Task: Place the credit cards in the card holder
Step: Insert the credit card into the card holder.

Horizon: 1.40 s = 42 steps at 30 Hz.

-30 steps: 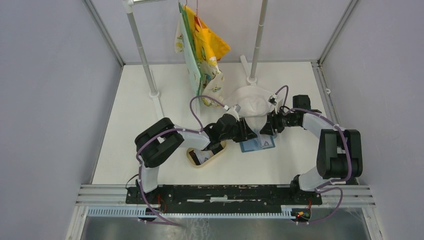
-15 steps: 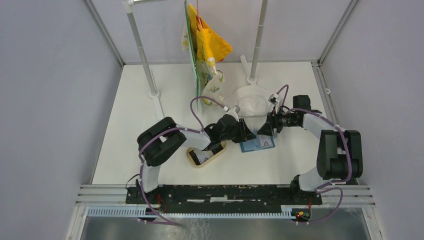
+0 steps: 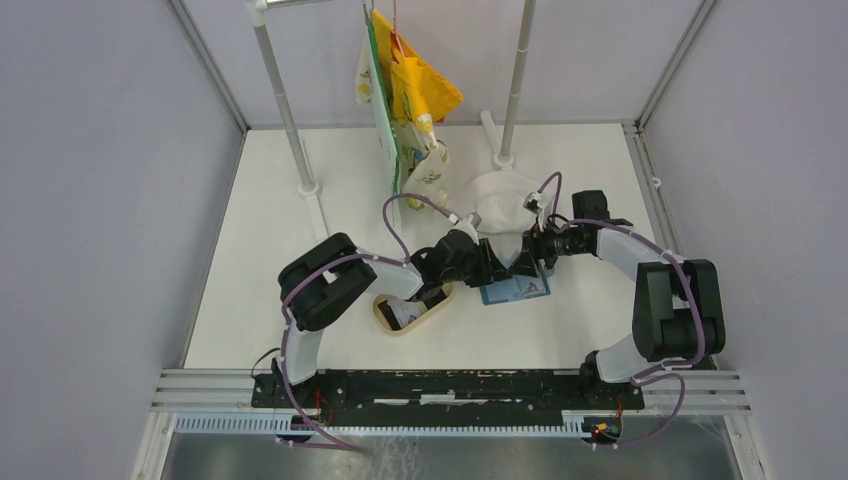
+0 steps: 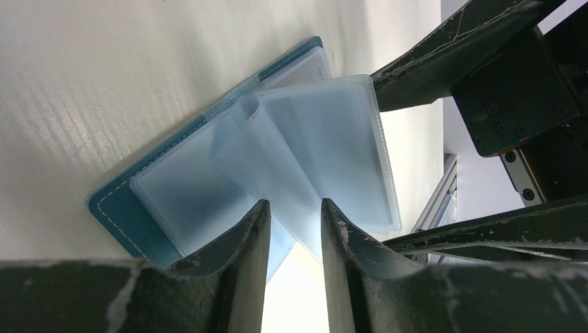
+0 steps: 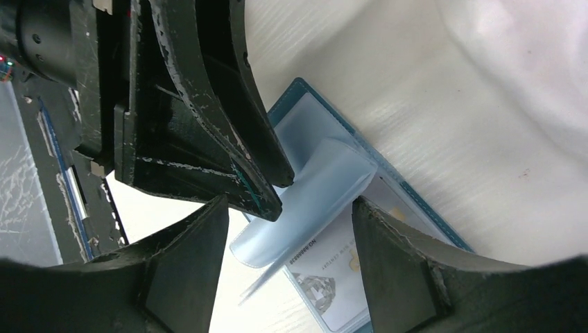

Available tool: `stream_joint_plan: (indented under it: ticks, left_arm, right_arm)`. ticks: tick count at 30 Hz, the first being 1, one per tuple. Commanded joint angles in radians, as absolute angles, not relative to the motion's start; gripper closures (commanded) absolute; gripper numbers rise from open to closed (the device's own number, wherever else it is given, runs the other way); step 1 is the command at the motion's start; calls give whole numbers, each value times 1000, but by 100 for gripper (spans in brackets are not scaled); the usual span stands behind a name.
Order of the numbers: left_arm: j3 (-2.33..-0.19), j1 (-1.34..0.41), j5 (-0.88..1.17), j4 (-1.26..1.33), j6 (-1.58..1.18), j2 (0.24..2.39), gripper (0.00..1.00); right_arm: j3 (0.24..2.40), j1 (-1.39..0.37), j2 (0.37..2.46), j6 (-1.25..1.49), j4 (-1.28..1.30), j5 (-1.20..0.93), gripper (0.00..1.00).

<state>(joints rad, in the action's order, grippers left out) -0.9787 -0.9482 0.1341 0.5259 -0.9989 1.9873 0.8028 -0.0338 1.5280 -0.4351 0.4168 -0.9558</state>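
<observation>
The card holder (image 3: 520, 290), a blue wallet, lies open on the table with clear sleeves fanned up. It also shows in the left wrist view (image 4: 118, 208) and the right wrist view (image 5: 299, 89). My left gripper (image 3: 502, 264) is over its left edge, jaws a narrow gap apart (image 4: 295, 208), with a raised sleeve (image 4: 312, 146) against the tips. My right gripper (image 3: 532, 256) is open wide and empty (image 5: 290, 205), astride the wallet. A pale card (image 5: 347, 277) with a diamond print sits in a sleeve. Black cards are visible in the tan tray.
A tan oval tray (image 3: 385, 315) lies under the left forearm. A white cloth heap (image 3: 500, 205) lies behind the grippers. Coloured cloths (image 3: 405, 90) hang from a rack on two posts (image 3: 285, 100) (image 3: 515, 80). Grey walls enclose the table.
My right gripper has moved a little left, closer to the left gripper over the wallet. The hanging cloths have swayed slightly. The left arm has barely moved.
</observation>
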Motion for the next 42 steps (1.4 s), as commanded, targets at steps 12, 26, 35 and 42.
stream_joint_plan:
  ticks: [12, 26, 35, 42]
  left_arm:
    - [-1003, -940, 139, 562, -1023, 1984, 61]
    - [-989, -938, 79, 475, -966, 1915, 61]
    - [-958, -950, -47, 338, -851, 1767, 60]
    - [-936, -974, -98, 304, -765, 1668, 60]
  right_arm:
    - [827, -34, 1470, -460, 421, -831, 41]
    - [833, -21, 1494, -460, 431, -745, 75]
    - [830, -6, 1509, -454, 425, -704, 79]
    - [839, -6, 1539, -482, 446, -705, 71]
